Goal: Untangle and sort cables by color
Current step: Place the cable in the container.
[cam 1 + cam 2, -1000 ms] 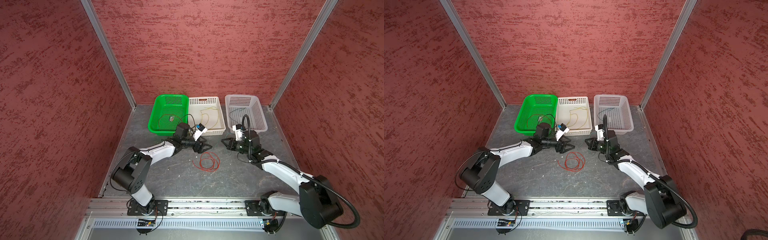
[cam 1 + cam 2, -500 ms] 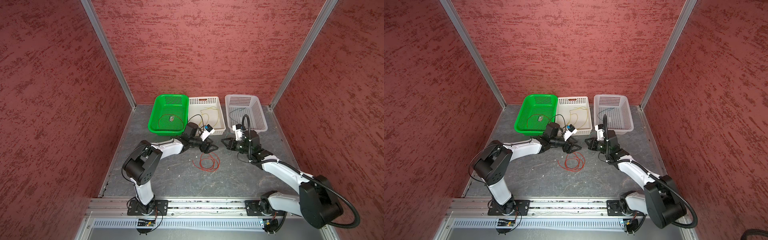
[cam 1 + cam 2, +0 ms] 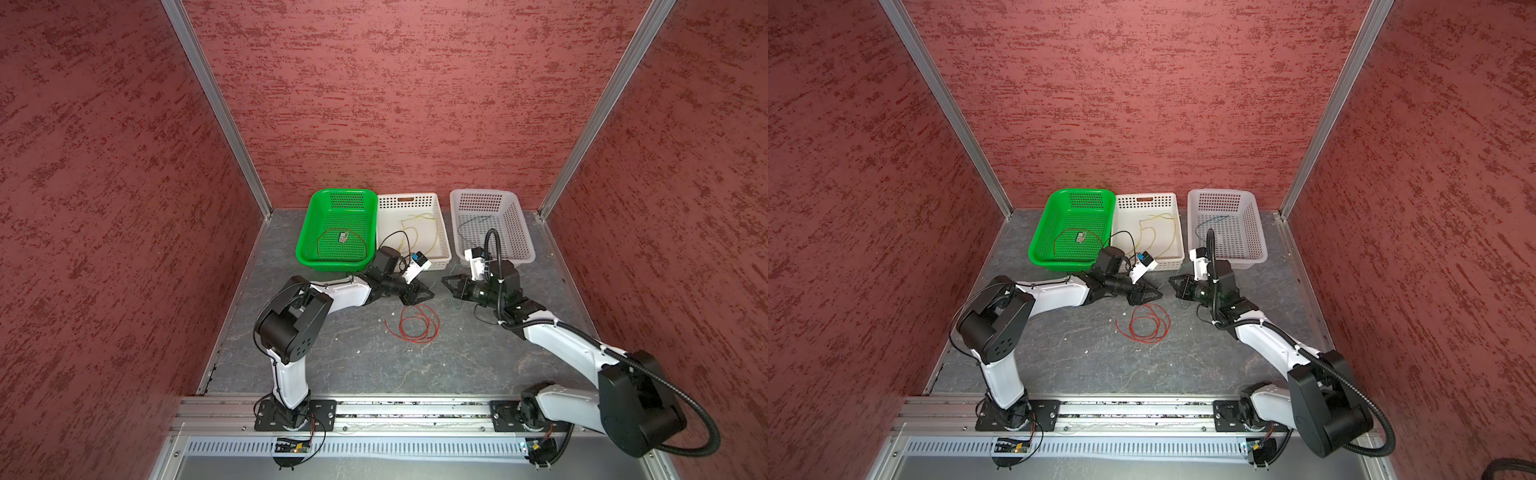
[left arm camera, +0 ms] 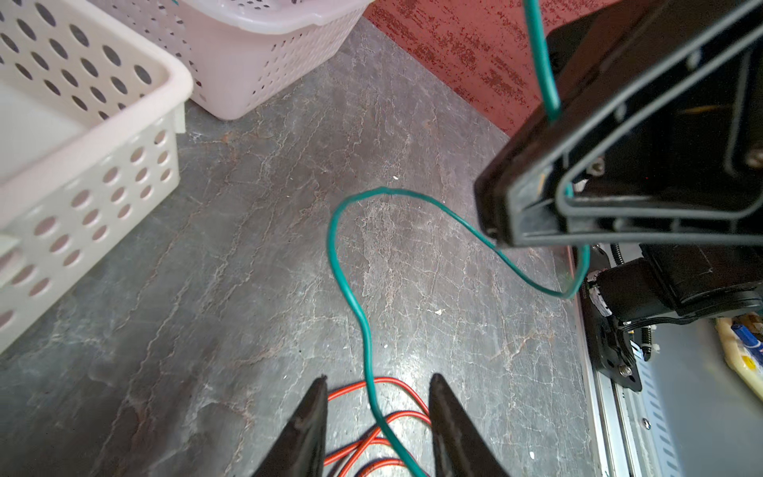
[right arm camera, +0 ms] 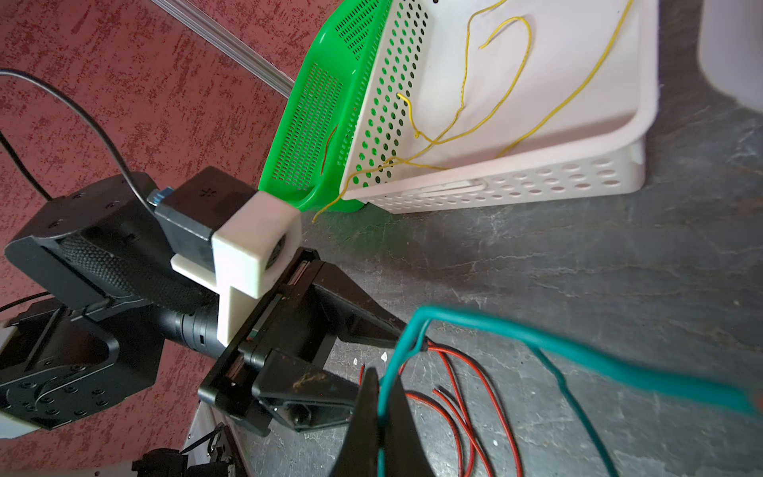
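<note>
While the right pincer (image 5: 382, 382) clamps the teal cable (image 4: 342, 264) well above the bench (image 3: 332, 353), the left pincer (image 4: 375, 382), jaws part-open astride it over the red coil (image 3: 417, 326), should close on teal alone, then pull apart gently.

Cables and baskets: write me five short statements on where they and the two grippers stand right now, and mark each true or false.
1. The right gripper is shut on the teal cable. True.
2. Every red cable is already sorted into a basket. False: a red coil lies on the table, outside the green basket.
3. The yellow cables are in the cream basket. True.
4. One gripper is clamped on the red coil. False: the left gripper has its jaws apart, with the teal cable running between them.
5. The rightmost basket is empty. False: a blue-green cable lies in the white basket.
</note>
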You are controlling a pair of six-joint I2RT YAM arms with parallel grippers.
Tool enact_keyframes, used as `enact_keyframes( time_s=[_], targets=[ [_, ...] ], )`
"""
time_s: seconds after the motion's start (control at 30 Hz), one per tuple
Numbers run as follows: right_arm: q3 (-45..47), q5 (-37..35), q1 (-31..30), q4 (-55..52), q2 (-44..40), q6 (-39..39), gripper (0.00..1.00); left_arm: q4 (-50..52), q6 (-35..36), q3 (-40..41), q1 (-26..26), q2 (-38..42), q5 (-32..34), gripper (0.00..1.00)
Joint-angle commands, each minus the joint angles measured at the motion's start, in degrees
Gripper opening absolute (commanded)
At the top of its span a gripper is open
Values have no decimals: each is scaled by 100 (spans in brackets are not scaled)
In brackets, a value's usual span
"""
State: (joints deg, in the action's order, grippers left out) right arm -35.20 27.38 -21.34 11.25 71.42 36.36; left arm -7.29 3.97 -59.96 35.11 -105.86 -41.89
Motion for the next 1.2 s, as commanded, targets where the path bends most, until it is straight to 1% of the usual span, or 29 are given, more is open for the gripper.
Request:
enact_keyframes(
  time_s=[0.0, 0.07, 0.2, 0.27, 0.33, 0.5, 0.67, 0.83, 0.93, 1.17],
  targets=[
    [-132, 134, -28, 214, -86, 47, 0, 61, 87, -130, 24, -67, 32, 37],
    [-145, 169, -28, 220, -79, 47, 0, 61, 87, -125, 24, -73, 31, 33],
    [-143, 215, -28, 229, -58, 47, 0, 81, 87, -132, 22, -88, 32, 22],
    [-140, 216, -28, 220, -80, 46, 0, 134, 111, -154, 22, -97, 27, 13],
    [-154, 216, -28, 190, -99, 34, 0, 166, 120, -156, 17, -101, 23, 0],
    [-238, 160, -28, 10, -206, -39, 0, 158, 132, -91, -2, -78, 32, 0],
    [-516, 54, -21, -457, -488, -213, 0, 44, 92, 131, -78, -66, -1, 0],
    [-1012, -79, -19, -982, -783, -458, 0, -152, -27, 446, -163, -36, -84, 0],
    [-1392, -110, -10, -1212, -865, -639, 0, -101, -21, 533, -163, -43, -133, 0],
    [-2208, -158, 24, -1361, -825, -1083, 0, -128, -1, 635, -130, 12, -472, 0]
  ],
)
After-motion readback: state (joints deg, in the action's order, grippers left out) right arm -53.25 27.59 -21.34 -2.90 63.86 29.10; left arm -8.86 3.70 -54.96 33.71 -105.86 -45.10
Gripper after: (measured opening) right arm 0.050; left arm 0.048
